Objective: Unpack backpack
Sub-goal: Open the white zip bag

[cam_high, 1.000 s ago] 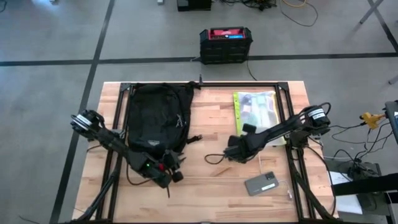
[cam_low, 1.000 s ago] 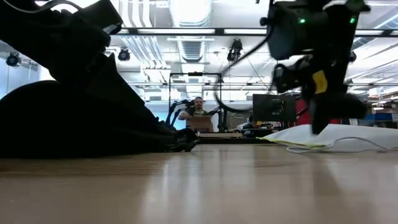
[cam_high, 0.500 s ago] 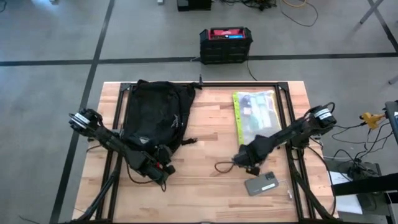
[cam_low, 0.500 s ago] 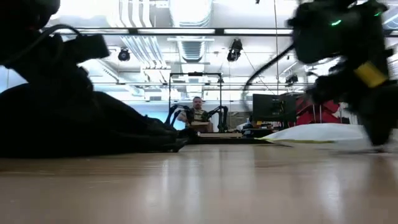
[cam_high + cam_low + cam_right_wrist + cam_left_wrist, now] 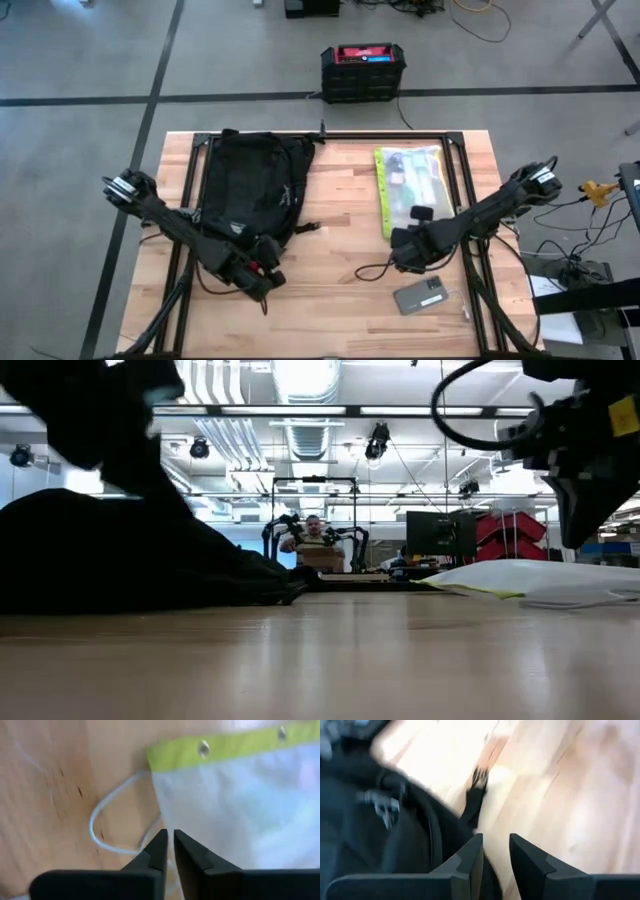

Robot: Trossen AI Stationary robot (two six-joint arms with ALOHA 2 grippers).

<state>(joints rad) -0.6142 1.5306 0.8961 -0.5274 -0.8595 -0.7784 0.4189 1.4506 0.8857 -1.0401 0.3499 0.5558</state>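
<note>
Pale wooden desk fills the lower middle of the overhead view. Near its front edge lies a grey phone, and just above it a dark cable trails beside the right gripper, whose fingers sit nearly together with a thin gap, holding nothing, over a white cord at the edge of a clear pouch with a lime-green border. On the left, the left gripper hovers at the near end of the black backpack, its fingers narrowly parted and empty. That backpack lies flat toward the desk's far left side. Beyond the desk a black box with a red top stands on the floor.
</note>
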